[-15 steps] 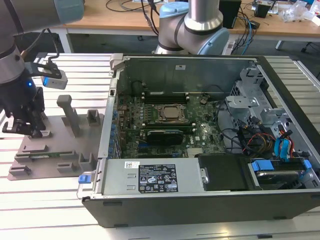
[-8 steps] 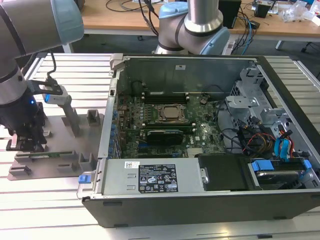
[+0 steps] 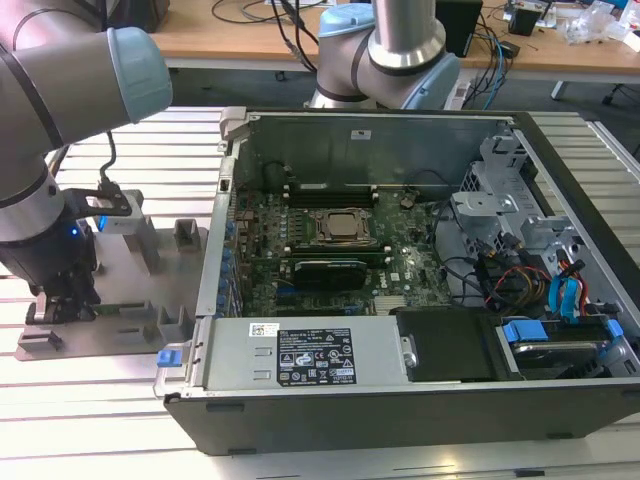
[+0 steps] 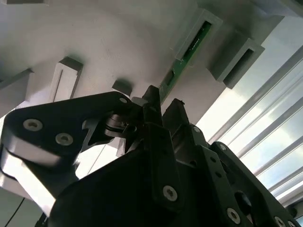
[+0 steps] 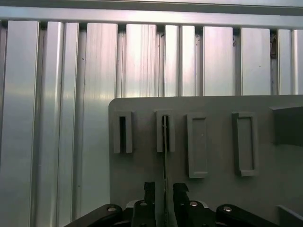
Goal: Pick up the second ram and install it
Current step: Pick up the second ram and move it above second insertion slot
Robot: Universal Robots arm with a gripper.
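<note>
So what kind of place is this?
Probably a robot lab or workshop. A big robot arm works beside an opened-up computer on a ribbed metal table, and a desk strewn with cables stands behind.

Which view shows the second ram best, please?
The second wrist view: the second ram shows its green face, standing in a grey fixture block. The first wrist view shows it edge-on, inside the open gripper. In the exterior view it is too small to tell.
</note>
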